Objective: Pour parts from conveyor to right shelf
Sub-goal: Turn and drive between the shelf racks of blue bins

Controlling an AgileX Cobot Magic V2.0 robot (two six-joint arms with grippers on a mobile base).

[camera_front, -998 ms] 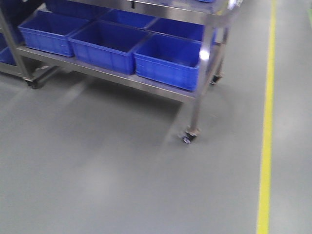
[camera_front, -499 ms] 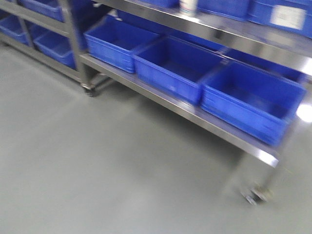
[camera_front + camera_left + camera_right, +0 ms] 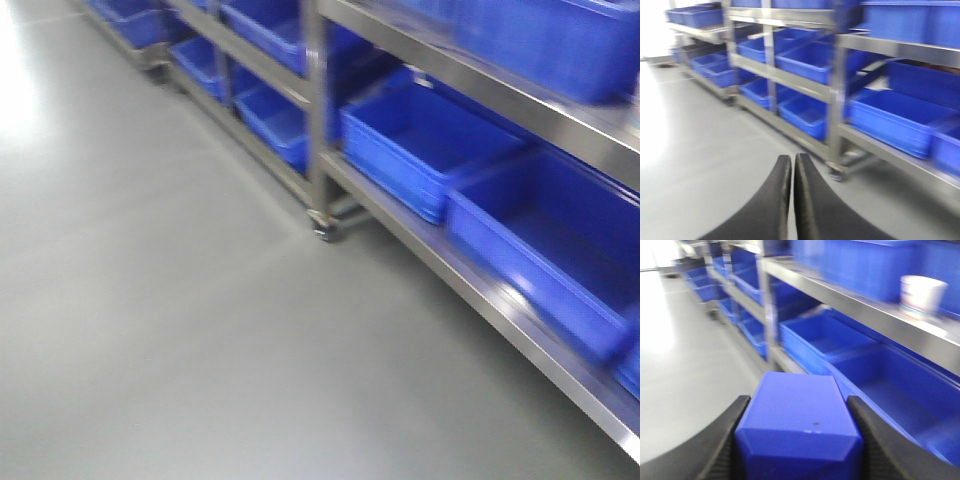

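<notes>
My right gripper [image 3: 797, 401] is shut on a glossy blue block [image 3: 799, 427], which fills the gap between the two black fingers; no stud shows on it. It hangs just in front of a steel-framed shelf [image 3: 860, 305] with large blue bins [image 3: 830, 340]. My left gripper [image 3: 792, 159] is shut and empty above the grey floor, with the shelf [image 3: 836, 100] and its bins [image 3: 890, 117] to the right of it. The front view shows the same shelf [image 3: 318, 100] and bins [image 3: 425, 140] along the right side. No gripper shows there. All views are blurred.
A white cup [image 3: 921, 294] stands on an upper shelf level. The shelf rides on caster wheels [image 3: 325, 232], also seen in the left wrist view [image 3: 836, 175]. More racks with blue bins [image 3: 135, 25] run into the distance. Grey floor [image 3: 150, 300] lies to the left.
The front view has swung: the shelf, first across the top with a yellow floor line at right, now runs along the right side and is closer.
</notes>
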